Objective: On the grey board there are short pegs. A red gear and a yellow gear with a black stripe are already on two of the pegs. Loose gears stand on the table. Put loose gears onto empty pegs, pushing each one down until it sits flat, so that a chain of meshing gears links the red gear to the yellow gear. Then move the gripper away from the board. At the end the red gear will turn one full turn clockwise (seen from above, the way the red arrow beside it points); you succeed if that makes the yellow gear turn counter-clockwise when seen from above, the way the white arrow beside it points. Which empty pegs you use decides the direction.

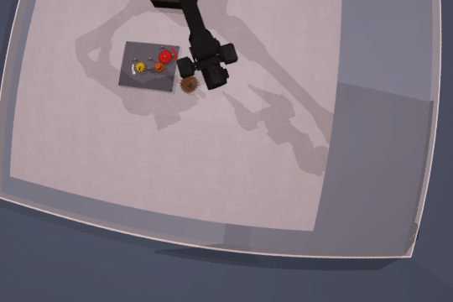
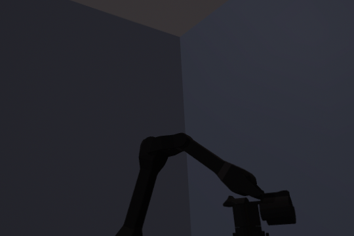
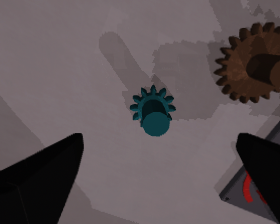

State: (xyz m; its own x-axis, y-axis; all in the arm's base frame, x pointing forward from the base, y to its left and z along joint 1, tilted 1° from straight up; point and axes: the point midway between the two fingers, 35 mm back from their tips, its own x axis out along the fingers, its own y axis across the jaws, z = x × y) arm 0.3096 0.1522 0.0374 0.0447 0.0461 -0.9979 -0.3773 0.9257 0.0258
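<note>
Gripper (image 1: pixel 200 73) (image 3: pixel 160 140) wide, nothing held, placed over teal gear (image 3: pixel 153 112), likely to straddle its knob. Orange gear (image 1: pixel 158 67) on board (image 1: pixel 147 85) (image 3: pixel 231 196) between red (image 1: pixel 164 57) and yellow (image 1: pixel 140 67); 2 loose gears on table, probably 1 needed to finish even-count chain.

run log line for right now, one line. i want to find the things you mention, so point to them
gripper (image 1: pixel 200 80) (image 3: pixel 160 140): open, empty | teal gear (image 3: pixel 156 124): on table, between open fingers in wrist view | brown gear (image 1: pixel 189 84) (image 3: pixel 240 70): on table | orange gear (image 1: pixel 158 67): on board (image 1: pixel 147 84)
</note>
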